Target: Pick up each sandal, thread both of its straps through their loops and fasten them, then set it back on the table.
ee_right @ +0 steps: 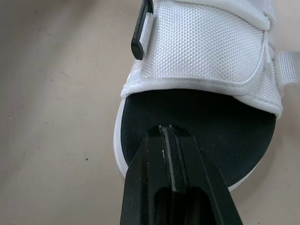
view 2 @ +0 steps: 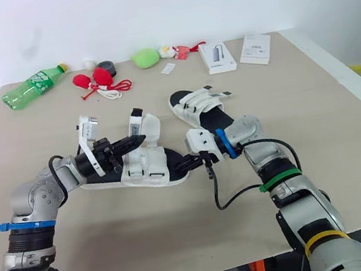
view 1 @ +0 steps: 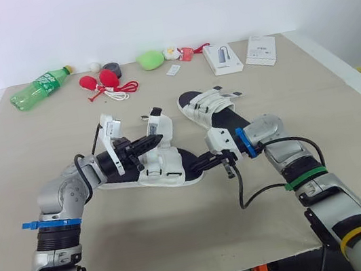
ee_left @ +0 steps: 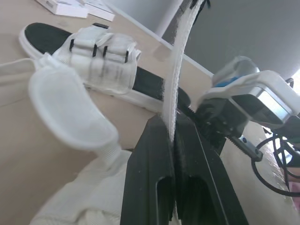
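Near sandal: you find it on the table, in the middle, its straps standing open
Left gripper: your fingers pinch one white strap of this sandal
Right gripper: fingers pressed together, holding nothing, over the black insole at its right end
Far sandal: just behind, to the right, straps across

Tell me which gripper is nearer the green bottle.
Left. The left gripper, shut on a strap of the near sandal, is on the green bottle's side; the right gripper rests at that sandal's toe, farther off.
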Robot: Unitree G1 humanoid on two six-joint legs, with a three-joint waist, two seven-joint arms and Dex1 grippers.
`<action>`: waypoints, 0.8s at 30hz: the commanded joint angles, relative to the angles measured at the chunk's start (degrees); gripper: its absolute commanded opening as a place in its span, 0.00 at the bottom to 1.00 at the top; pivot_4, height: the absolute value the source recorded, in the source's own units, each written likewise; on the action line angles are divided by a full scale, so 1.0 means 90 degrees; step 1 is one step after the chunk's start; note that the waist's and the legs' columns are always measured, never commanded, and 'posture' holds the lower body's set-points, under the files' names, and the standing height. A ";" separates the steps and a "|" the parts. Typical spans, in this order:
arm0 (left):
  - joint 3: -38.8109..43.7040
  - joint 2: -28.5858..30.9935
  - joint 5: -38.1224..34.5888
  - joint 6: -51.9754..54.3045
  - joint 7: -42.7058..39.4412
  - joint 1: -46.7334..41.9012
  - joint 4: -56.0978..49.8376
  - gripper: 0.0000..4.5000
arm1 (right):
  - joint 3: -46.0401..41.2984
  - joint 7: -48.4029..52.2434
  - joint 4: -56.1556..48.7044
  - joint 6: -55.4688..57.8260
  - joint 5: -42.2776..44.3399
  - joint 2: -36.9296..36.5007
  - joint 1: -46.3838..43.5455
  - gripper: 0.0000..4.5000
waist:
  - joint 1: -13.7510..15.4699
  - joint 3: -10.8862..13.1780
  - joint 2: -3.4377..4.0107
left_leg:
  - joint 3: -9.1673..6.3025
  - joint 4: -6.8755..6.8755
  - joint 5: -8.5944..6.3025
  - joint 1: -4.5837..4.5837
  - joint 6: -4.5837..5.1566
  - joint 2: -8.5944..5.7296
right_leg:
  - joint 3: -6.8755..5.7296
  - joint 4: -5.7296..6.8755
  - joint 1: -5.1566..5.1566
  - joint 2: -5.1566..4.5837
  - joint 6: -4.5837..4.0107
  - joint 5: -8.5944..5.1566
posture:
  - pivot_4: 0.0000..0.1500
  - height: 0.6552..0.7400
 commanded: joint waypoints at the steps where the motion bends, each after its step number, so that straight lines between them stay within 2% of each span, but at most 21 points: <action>1: 0.0007 -0.0003 0.0136 -0.0110 -0.0025 -0.0195 0.0218 0.02 | -0.0022 0.0014 -0.0119 0.0000 0.0037 -0.0055 -0.0006 0.00 | 0.0000 0.0000 0.0000 | 0.0000 0.0000 0.0000 0.0000 0.0000 0.0000 | 0.0000 0.0000 0.0000 0.0000 0.0000 0.0000 | 1.00 1.00; 11: -0.0118 -0.0012 0.0775 -0.0531 -0.0055 -0.0326 0.1179 0.02 | -0.0031 0.0010 -0.0191 0.0037 0.0047 -0.0103 0.0039 0.00 | -0.0001 0.0000 0.0000 | 0.0000 0.0000 0.0000 0.0000 0.0000 0.0000 | 0.0000 -0.0001 0.0000 0.0000 0.0001 0.0002 | 1.00 1.00; 13: -0.0114 -0.0026 0.0838 -0.0675 -0.0072 -0.0361 0.1227 0.14 | -0.0031 0.0002 -0.0178 0.0039 0.0042 -0.0099 0.0026 0.00 | -0.0001 0.0000 0.0000 | 0.0000 0.0001 0.0001 0.0001 -0.0001 0.0000 | 0.0000 -0.0001 0.0001 0.0000 0.0002 0.0003 | 1.00 1.00; 15: -0.0075 -0.0052 0.0856 -0.0724 -0.0057 -0.0425 0.1290 0.18 | -0.0031 -0.0003 -0.0166 0.0037 0.0038 -0.0094 0.0013 0.00 | -0.0001 0.0000 0.0000 | 0.0000 0.0004 0.0002 0.0001 -0.0002 0.0000 | 0.0000 -0.0001 0.0001 0.0000 0.0003 0.0006 | 1.00 1.00; 17: -0.0041 -0.0033 0.0904 -0.0770 -0.0043 -0.0490 0.1327 0.36 | -0.0034 -0.0011 -0.0150 0.0030 0.0035 -0.0092 0.0001 0.00 | -0.0001 0.0000 0.0000 | 0.0000 0.0005 0.0002 0.0000 -0.0002 0.0000 | 0.0001 -0.0001 0.0001 0.0000 0.0003 0.0007 | 1.00 1.00; 18: -0.0040 0.0015 0.0995 -0.0926 -0.0056 -0.0492 0.1305 0.42 | -0.0035 -0.0015 -0.0142 0.0028 0.0034 -0.0090 -0.0004 0.00 | 0.0000 0.0000 0.0000 | 0.0000 0.0005 0.0002 0.0001 -0.0002 0.0000 | 0.0001 -0.0001 0.0001 0.0000 0.0003 0.0007 | 1.00 1.00; 19: -0.0044 0.0061 0.1074 -0.1062 -0.0071 -0.0494 0.1291 0.55 | -0.0036 -0.0018 -0.0136 0.0026 0.0033 -0.0089 -0.0007 0.00 | -0.0001 0.0000 0.0000 | 0.0000 0.0005 0.0002 0.0000 -0.0003 0.0000 | 0.0001 -0.0001 0.0000 0.0000 0.0003 0.0006 | 1.00 1.00; 20: -0.0034 0.0118 0.1143 -0.1171 -0.0087 -0.0504 0.1280 0.55 | -0.0037 -0.0020 -0.0127 0.0021 0.0032 -0.0089 -0.0011 0.00 | 0.0000 0.0000 0.0000 | 0.0000 0.0005 0.0002 -0.0001 -0.0003 0.0000 | 0.0000 -0.0001 0.0000 0.0000 0.0003 0.0006 | 1.00 1.00; 21: -0.0009 0.0171 0.1210 -0.1293 -0.0093 -0.0528 0.1282 0.63 | -0.0038 -0.0022 -0.0120 0.0020 0.0031 -0.0089 -0.0013 0.00 | 0.0000 0.0000 0.0000 | 0.0000 0.0004 0.0001 -0.0001 -0.0003 0.0000 | 0.0001 -0.0002 0.0000 0.0000 0.0003 0.0005 | 1.00 1.00; 24: 0.0065 0.0344 0.1476 -0.1782 -0.0074 -0.0716 0.1365 0.63 | -0.0039 -0.0027 -0.0111 0.0009 0.0029 -0.0089 -0.0008 0.00 | -0.0001 0.0000 0.0000 | 0.0000 0.0003 0.0001 -0.0002 -0.0003 0.0000 | 0.0000 -0.0002 -0.0002 0.0001 0.0003 0.0005 | 1.00 1.00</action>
